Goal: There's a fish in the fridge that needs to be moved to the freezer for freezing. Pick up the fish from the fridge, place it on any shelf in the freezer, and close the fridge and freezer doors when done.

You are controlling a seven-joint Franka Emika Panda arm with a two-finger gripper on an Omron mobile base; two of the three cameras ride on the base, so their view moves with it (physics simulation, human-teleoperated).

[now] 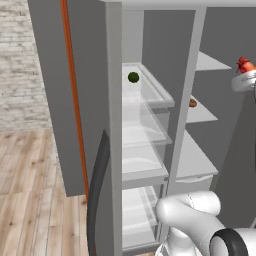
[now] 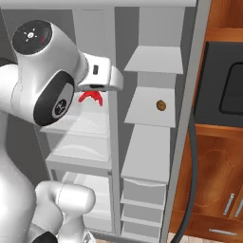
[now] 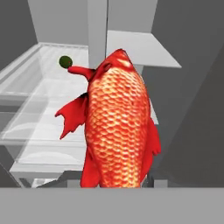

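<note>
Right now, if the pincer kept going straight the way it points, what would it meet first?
Probably the divider between fridge and freezer. The pincer, shut on the fish, points about there; depth is unclear.

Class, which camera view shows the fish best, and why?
The hand view: the fish looms large, scales and fins clear. The right base view shows red fins under the hand; the left base view shows a red tip at the right edge.

- The fish hides the fingers in the hand view; its lower body is cut off at the bottom.
- In the right base view the arm's wrist covers most of the fish.
- The small brown item is too small to identify.
</note>
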